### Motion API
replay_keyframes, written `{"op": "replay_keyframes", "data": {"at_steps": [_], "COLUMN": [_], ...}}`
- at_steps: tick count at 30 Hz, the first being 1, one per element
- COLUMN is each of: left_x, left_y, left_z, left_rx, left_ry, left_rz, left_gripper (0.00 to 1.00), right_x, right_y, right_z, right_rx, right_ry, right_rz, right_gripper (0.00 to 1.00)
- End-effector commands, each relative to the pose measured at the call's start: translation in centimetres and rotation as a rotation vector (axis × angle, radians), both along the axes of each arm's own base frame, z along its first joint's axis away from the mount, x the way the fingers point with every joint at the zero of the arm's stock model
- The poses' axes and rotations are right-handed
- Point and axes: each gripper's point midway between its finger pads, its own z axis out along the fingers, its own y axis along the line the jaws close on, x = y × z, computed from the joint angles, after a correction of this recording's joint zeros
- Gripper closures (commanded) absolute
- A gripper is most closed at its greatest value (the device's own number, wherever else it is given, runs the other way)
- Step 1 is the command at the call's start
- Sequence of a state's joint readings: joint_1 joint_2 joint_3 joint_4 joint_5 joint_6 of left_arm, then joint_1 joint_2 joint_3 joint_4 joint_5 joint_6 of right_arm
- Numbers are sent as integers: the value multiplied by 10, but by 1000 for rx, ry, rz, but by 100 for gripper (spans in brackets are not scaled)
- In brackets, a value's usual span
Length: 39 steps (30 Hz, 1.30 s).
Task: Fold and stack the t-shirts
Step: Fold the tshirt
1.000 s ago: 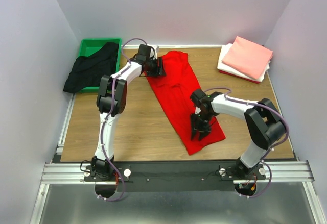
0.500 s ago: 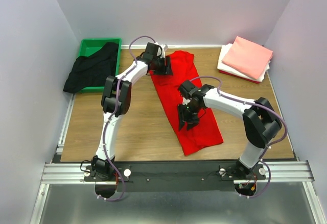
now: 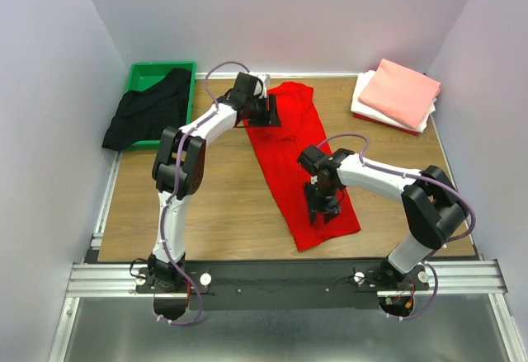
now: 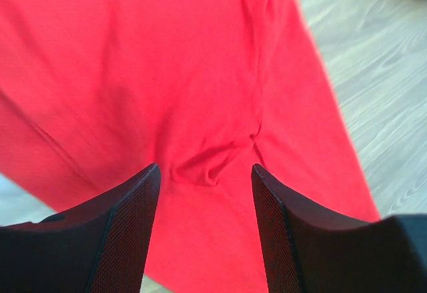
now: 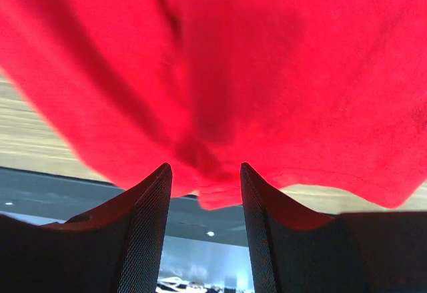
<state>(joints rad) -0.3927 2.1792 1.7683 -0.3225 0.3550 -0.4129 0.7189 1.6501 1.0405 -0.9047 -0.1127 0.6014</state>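
The bright red t-shirt (image 3: 293, 152) lies as a long diagonal strip on the wooden table. My left gripper (image 3: 268, 117) hovers over its far end, jaws open, with a small pucker of red cloth (image 4: 207, 166) below the fingertips (image 4: 137, 219). My right gripper (image 3: 323, 209) sits on the near end by the hem, jaws apart, with a hanging bunch of red cloth (image 5: 200, 153) between them. The black t-shirt (image 3: 148, 110) is draped over the green bin. The folded salmon-pink shirt (image 3: 400, 91) lies on the folded white one (image 3: 363, 98) at the back right.
The green bin (image 3: 161, 69) stands at the back left corner. Bare wood table (image 3: 206, 205) lies left of the red shirt. The table's near edge and metal rail (image 3: 280, 275) are just below the right gripper. White walls close in on three sides.
The left gripper and the shirt's far end shifted right. The right gripper swung left over the shirt, then back toward the near hem; the shirt now lies narrower.
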Motion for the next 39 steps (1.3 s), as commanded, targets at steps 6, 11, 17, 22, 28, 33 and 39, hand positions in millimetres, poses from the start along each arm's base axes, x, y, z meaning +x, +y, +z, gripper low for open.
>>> {"op": "replay_keyframes", "data": {"at_steps": [6,11,17,22,28,33,39], "left_x": [-5,1,16,27,36,45,66], "left_y": [-2,7,16,11,8,6,2], "left_z": [-69,-97,-101,-94,-89,-71,22], "left_rx": [40,73,72,62,72,67,21], "left_ry": [124,166,148,93,55,1,-180], "left_rz": [11,21,23,-33,-68,-81,-56], "left_gripper": [35,35,35,35,35,35,34], "right_x": [-20,-20,-12,-4,2,9,25], "right_y": [-6,13,48,71,93,115,117], "right_z": [-16,-21,-20,-15,-20,-13,13], "right_rx": [17,97,225,294,320,339,331], "right_ry": [61,104,161,178,194,153,36], "right_rz": [41,81,140,191,234,289,273], "right_gripper": [47,47,47,47,47,47,46]}}
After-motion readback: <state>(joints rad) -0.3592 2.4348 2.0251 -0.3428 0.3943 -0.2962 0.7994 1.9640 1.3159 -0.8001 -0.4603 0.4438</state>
